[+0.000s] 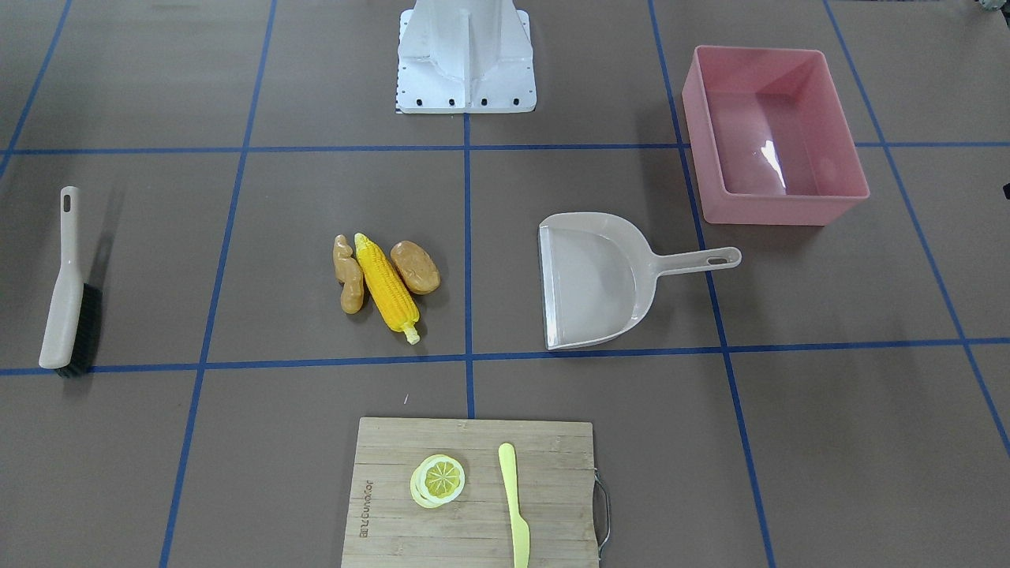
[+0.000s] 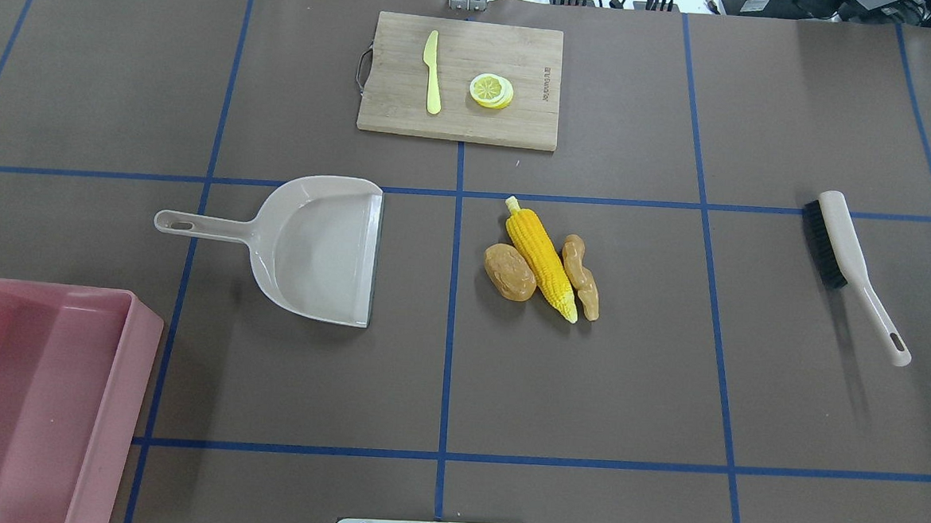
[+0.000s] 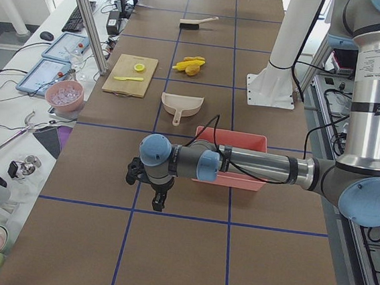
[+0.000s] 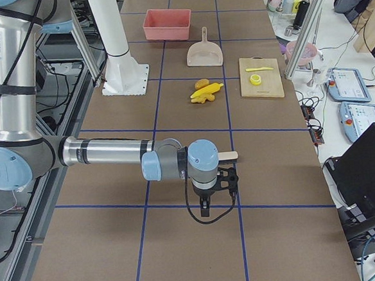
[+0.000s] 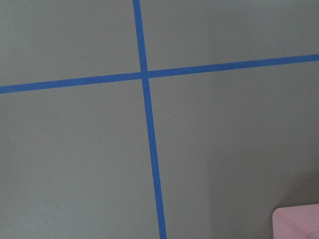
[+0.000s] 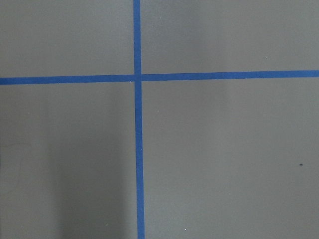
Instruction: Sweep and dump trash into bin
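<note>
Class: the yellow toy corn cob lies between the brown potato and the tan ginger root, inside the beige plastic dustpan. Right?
Not inside. The yellow toy corn cob lies between the brown potato and the tan ginger root on the table, beside the beige plastic dustpan; the overhead exterior view shows it.

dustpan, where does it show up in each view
Front-facing: dustpan right of centre, pink bin upper right.
Overhead: dustpan left of centre, pink bin lower left.
Exterior left: dustpan mid-table, beyond the pink bin.
Exterior right: dustpan far up, right of the pink bin.
Both wrist views: not in them.
Landmark: the pink bin.
</note>
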